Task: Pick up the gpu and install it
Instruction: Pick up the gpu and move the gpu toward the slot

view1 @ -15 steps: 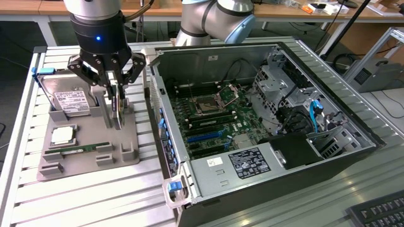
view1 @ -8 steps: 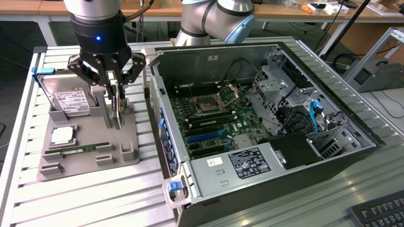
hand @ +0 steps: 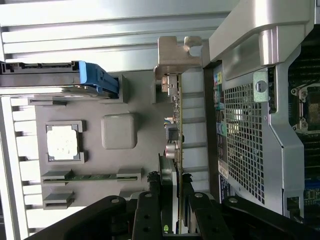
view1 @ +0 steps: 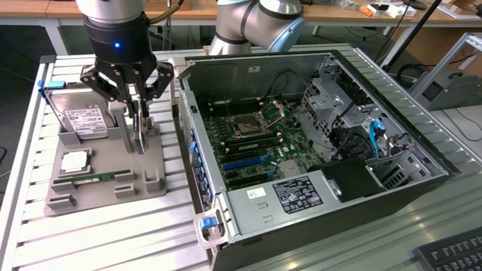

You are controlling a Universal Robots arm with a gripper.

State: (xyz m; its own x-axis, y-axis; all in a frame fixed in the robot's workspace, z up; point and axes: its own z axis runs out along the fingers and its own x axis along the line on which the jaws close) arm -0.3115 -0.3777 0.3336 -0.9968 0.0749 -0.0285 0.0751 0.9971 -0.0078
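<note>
The gpu [view1: 140, 141] stands on edge in the grey holder tray [view1: 105, 197], on the exterior view's left, beside the open computer case [view1: 354, 220]. My gripper [view1: 137, 121] comes down from above, one finger on each face of the card, shut on it. In the wrist view the gpu [hand: 176, 115] appears edge-on, with its silver end bracket [hand: 172, 52] at the far end. There my gripper [hand: 171, 187] clamps the card's near end between black fingers [hand: 154, 200]. Whether the card has left its slot in the tray, I cannot tell.
On the tray lie a silver hard drive [view1: 84, 121] with a blue handle [view1: 51, 84], a CPU [view1: 75, 162] and a green RAM stick [view1: 94, 179]. The case wall [view1: 188, 130] rises close beside the card. Inside, the motherboard [view1: 249, 141] lies exposed. A keyboard [view1: 452, 254] sits at the near right.
</note>
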